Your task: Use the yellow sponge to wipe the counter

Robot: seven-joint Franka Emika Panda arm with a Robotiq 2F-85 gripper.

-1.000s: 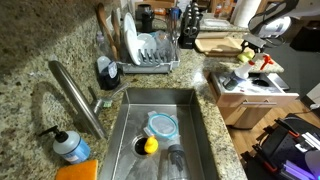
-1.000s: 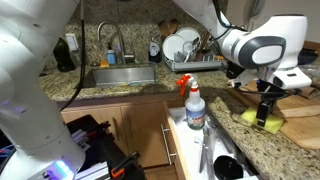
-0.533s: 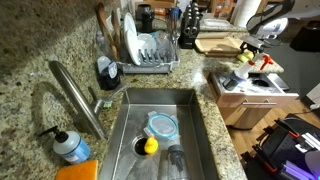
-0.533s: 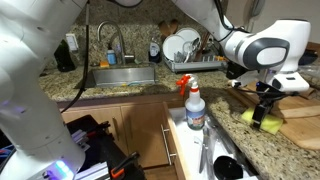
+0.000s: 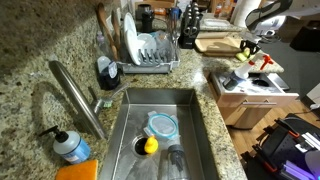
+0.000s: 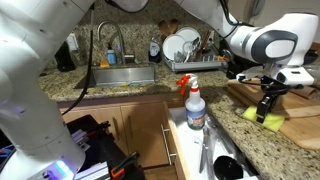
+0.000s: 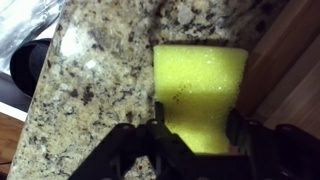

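Note:
The yellow sponge [image 7: 200,90] lies flat on the speckled granite counter [image 7: 90,90], next to the edge of a pale wooden cutting board [image 7: 292,70]. My gripper [image 7: 197,118] points down onto it, with one finger on each side of the sponge, closed against it. In an exterior view the gripper [image 6: 268,106] stands upright on the sponge [image 6: 270,118] at the counter's [image 6: 228,122] right end, beside the cutting board [image 6: 300,106]. In an exterior view the gripper [image 5: 248,44] is small at the far right.
A spray bottle [image 6: 194,106] with a red trigger stands in an open drawer [image 6: 212,152] just left of the sponge. The steel sink [image 5: 160,115] holds a lid and a yellow object [image 5: 150,145]. A dish rack [image 5: 147,50], faucet [image 5: 78,95] and soap bottle [image 5: 70,146] stand around it.
The gripper has shifted a little and has been closing on the sponge. The arm's wrist has turned slightly.

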